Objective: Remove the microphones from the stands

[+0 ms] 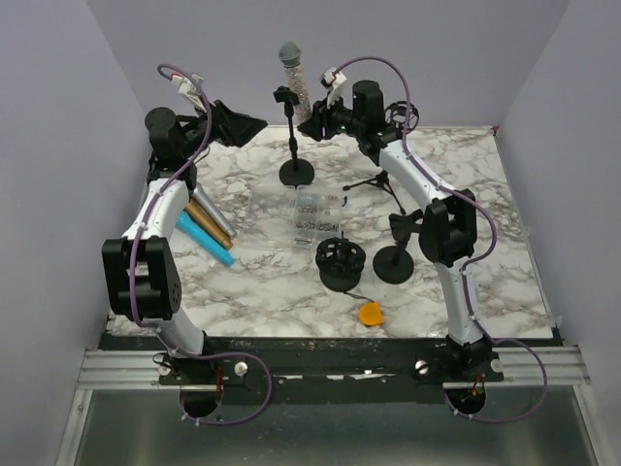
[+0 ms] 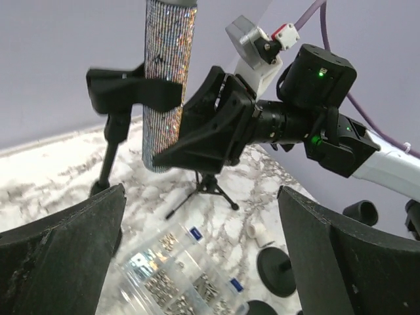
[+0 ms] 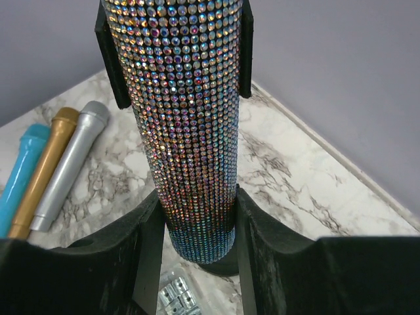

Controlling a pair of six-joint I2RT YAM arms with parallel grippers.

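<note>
**Asker:** While both wrist cameras are on it, where does the microphone [image 3: 190,131] sit?

**Me:** It sits in the stand [image 1: 296,173], at the far middle of the worktop [image 1: 272,282]. My right pincer [image 3: 197,220] is clenched on its lower end.

**Asker:** Which way does it point?

**Me:** Its long axis is upright, close to vertical. The grey mesh head is on top. The rhinestone barrel runs down through the stand's black clip [image 2: 128,92], and the blue-tinted tail points at the round base below.

**Asker:** Where on the barrel are your fingers [image 3: 144,249]?

**Me:** They are below the clip, one pressed on each side, just above the barrel's bottom edge. The clip hugs the barrel higher up.

**Asker:** And your other arm?

**Me:** My left pincer [image 2: 203,262] is released, with its jaws spread wide. It hovers to the left of the stand and faces it. It touches neither the microphone nor the clip.

**Asker:** What else lies on the marble?

**Me:** On the left, a blue microphone [image 3: 26,164], a gold microphone [image 3: 42,170] and a silver microphone [image 3: 69,164] lie flat, side by side and parallel. A clear box of small parts [image 1: 310,218] sits just in front of the stand's base. A small tripod [image 1: 374,182] stands to the right of it. Nearer me are a black shock mount [image 1: 342,262] and a spare round-based stand [image 1: 393,262]. An orange disc [image 1: 371,314] lies close to the near edge.
</note>
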